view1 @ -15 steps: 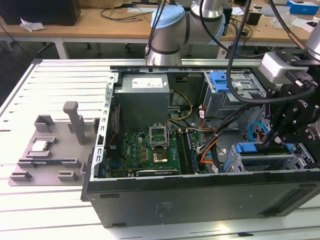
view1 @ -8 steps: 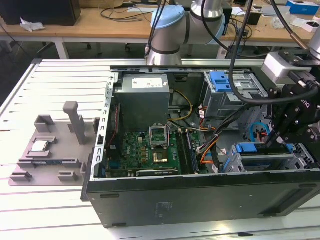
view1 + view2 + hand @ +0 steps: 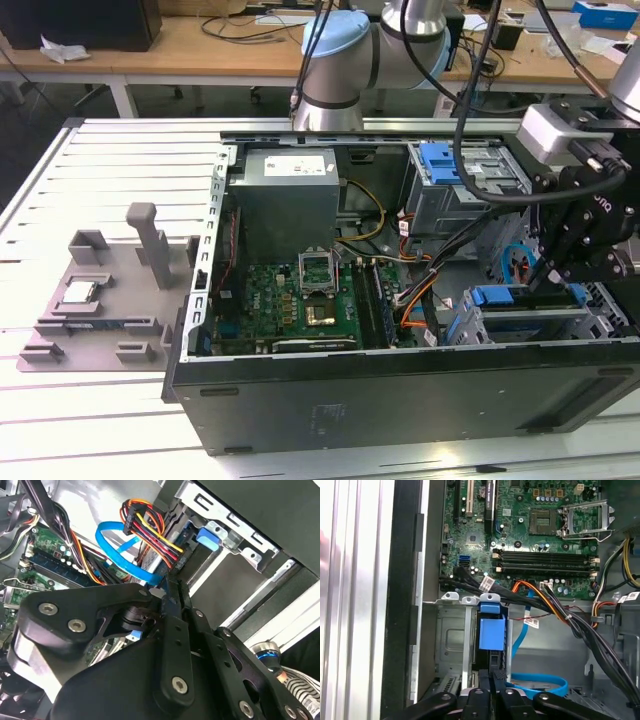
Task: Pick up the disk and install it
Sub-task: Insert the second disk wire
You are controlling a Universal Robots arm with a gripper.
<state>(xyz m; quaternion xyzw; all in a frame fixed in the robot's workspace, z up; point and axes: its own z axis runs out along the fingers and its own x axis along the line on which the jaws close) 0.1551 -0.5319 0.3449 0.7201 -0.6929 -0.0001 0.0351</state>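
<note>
The hand stands at the right of the frame in the exterior view, lowered into the open case over the lower drive cage. In the first wrist view its black fingers are drawn nearly together at the bottom centre of the frame, meeting on the rear edge of the disk. The disk stands on edge in a cage slot, blue rail showing, its blue end tab at frame centre, just beside the cage's metal tabs. In the exterior view the same blue rail shows just left of the hand on top of the cage.

A flat blue cable loops just beside the hand. A bundle of orange, red and yellow wires runs to a connector in the upper centre of the second wrist view.

The motherboard fills the case's centre. A blue bracket sits on the upper cage, upper right. A grey fixture lies on the counter, left.
</note>
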